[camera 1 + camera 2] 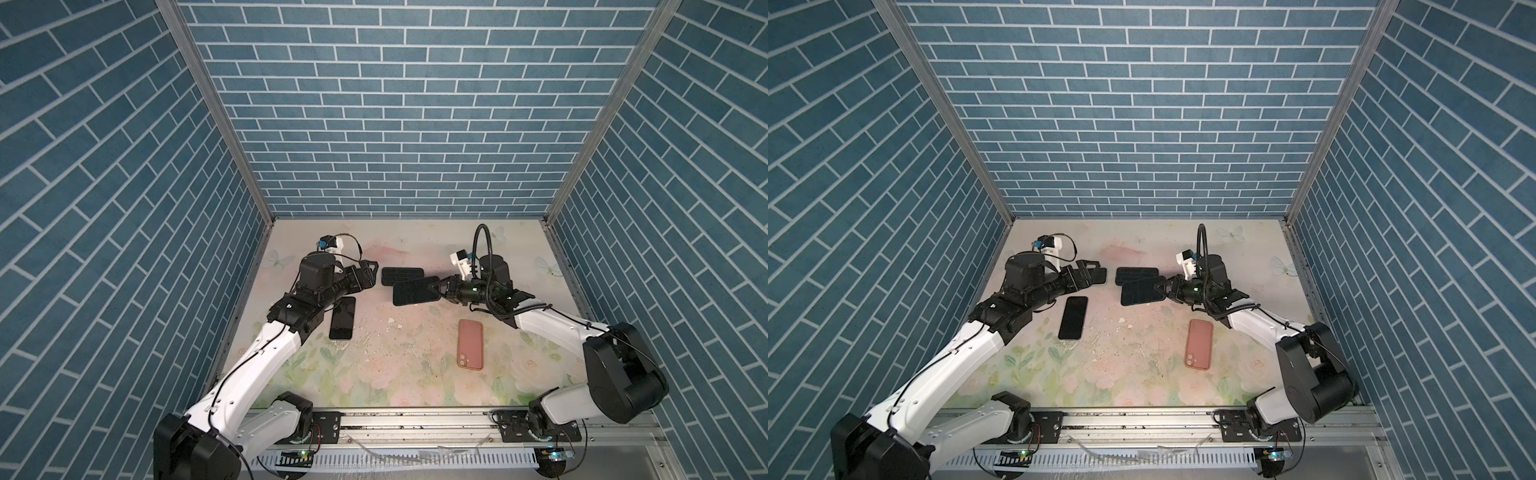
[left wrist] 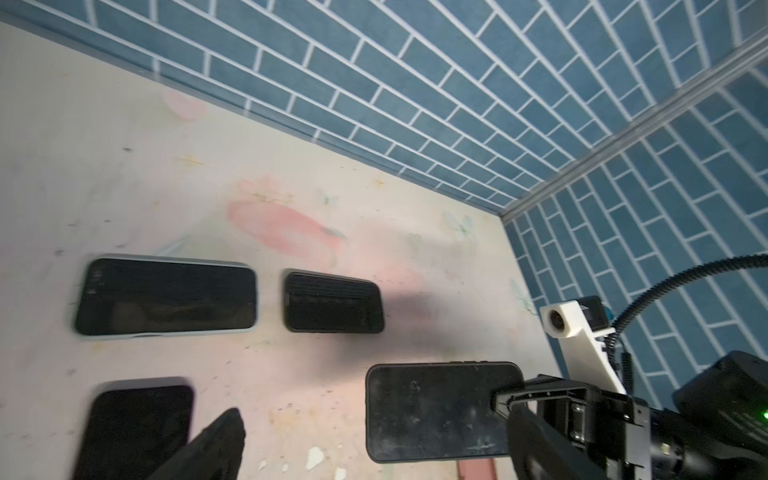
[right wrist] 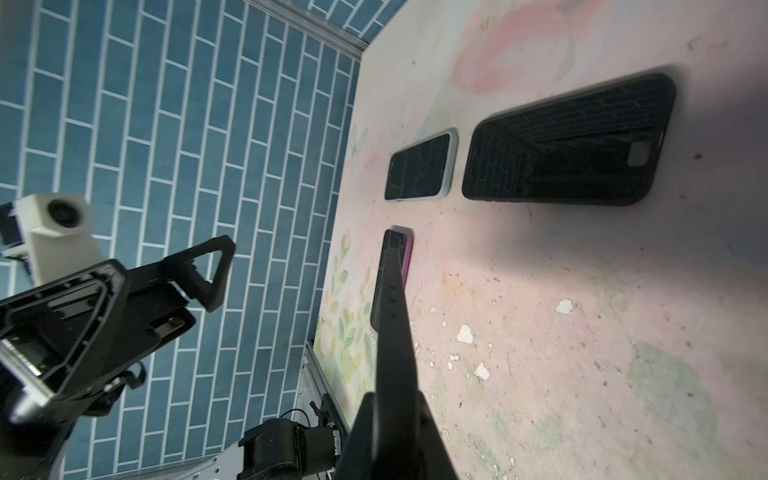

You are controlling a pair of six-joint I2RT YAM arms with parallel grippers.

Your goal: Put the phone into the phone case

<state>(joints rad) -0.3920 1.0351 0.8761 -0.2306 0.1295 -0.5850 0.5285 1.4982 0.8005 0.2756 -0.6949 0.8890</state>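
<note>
Status: insertion not started.

Right gripper (image 1: 437, 287) pinches 1 short end of the black phone (image 1: 415, 293), jaws pressed tight on its edge. The phone is held roughly flat and clear of the table (image 1: 395, 374). In both top views its free end overlaps the black case (image 1: 402, 274). The right wrist view shows the phone edge-on, above the surface.

The case lies flat, open side up as far as I can judge — a pale square near 1 end reads as the camera cut-out.

Left gripper (image 1: 371, 274): fingers spread wide, holding nothing, near the case's other end.

Also on the table: 1 bare black phone (image 1: 343, 318), 1 pink-cased phone (image 1: 470, 344), 1 phone in a pale case (image 2: 166, 297).

Left to do — square the phone over the case, lower it, press the corners in. The left gripper will likely be needed to steady the case.
</note>
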